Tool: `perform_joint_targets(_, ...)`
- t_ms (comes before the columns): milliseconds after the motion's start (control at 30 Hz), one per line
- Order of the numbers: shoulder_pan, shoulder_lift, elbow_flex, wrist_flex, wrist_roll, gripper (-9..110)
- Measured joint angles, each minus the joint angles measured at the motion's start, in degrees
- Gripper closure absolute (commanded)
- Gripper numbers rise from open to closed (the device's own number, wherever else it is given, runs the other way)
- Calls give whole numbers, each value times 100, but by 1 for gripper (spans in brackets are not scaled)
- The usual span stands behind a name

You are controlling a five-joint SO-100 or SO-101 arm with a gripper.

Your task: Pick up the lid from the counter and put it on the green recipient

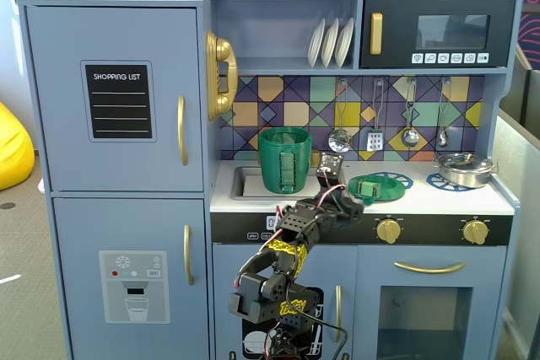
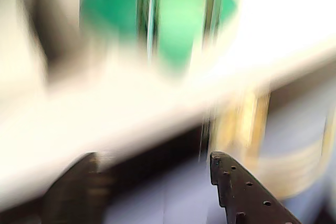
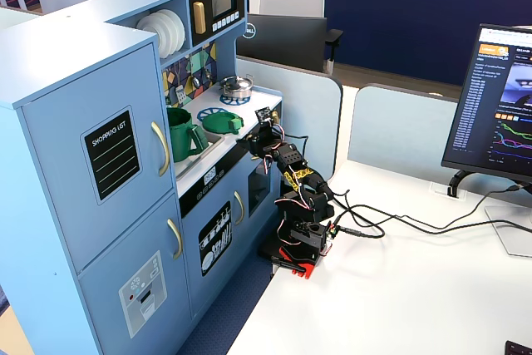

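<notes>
The end effector (image 1: 331,176) hangs with jaws apart and empty over the bench (image 1: 422,200) – between the pot (image 1: 284,159) and the lid (image 1: 368,187) lying right of it – so it should center over the lid's tab before closing.

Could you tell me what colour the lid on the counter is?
Green, the lid shows best in a fixed view.

Toy kitchen in blue, backed by a patchwork of coloured tiles

A steel pot (image 1: 461,169) sits on the right burner ring (image 1: 446,181); white plates (image 1: 331,42) stand racked on the shelf above — utensils (image 1: 410,113) hang below it, a gold phone (image 1: 219,76) beside the fridge door (image 1: 114,99).
</notes>
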Motion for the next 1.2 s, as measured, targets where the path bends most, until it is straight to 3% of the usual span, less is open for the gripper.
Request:
perform_joint_targets(200,9,-343,105,-1380,18,61)
perform_joint_targets(500,264,-1239,-35,-1731,123,61)
perform_joint_targets(1067,316,-3656,-1907,-1775,211,64)
perform_joint_targets(1133,316,-3867,-2074,-1775,211,67)
perform_joint_targets(1200,316,-4052,-2215,-1775,211,81)
